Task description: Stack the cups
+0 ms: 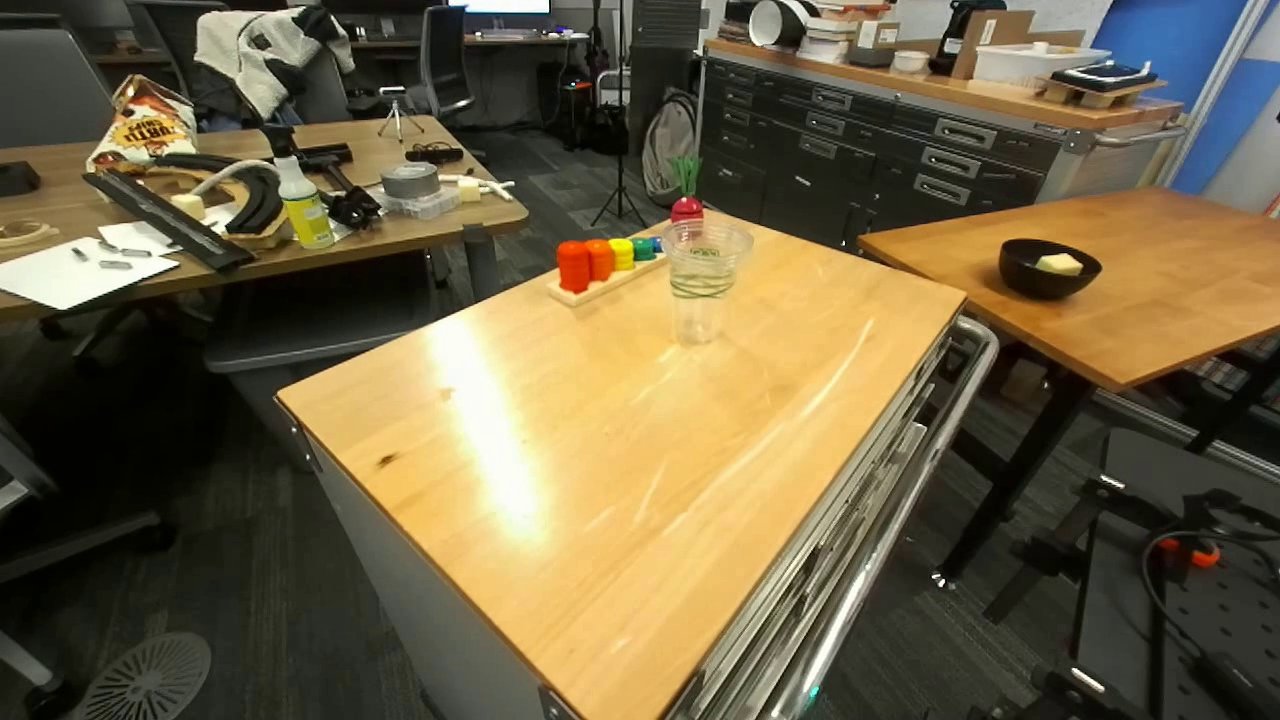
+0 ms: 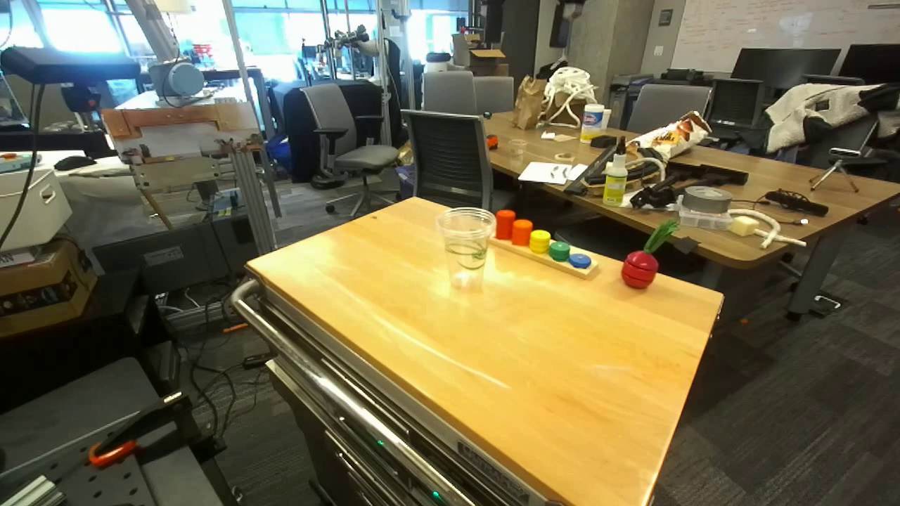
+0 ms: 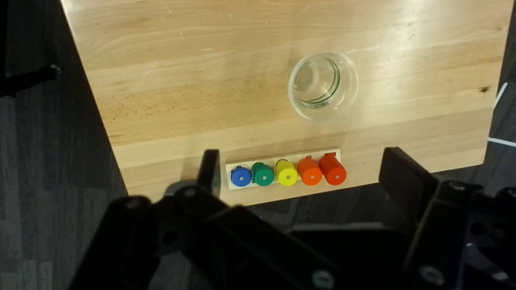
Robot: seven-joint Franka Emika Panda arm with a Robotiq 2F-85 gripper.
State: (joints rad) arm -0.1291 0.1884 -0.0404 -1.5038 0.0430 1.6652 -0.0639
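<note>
The clear plastic cups stand upright as one column on the wooden tabletop, also seen in an exterior view and, from above, in the wrist view. Closely spaced rim lines at the top look like cups nested in one another; I cannot tell how many. Green lines mark the wall. No separate cup shows on the tabletop. My gripper is open and empty in the wrist view, its two black fingers wide apart. It is above the table's edge side, apart from the cups. It is out of one exterior view and at the top edge of the other.
A wooden peg board with red, orange, yellow, green and blue pieces lies beside the cups, also in the wrist view. A red toy radish with green leaves stands near the edge. A metal handle bar runs along one table side.
</note>
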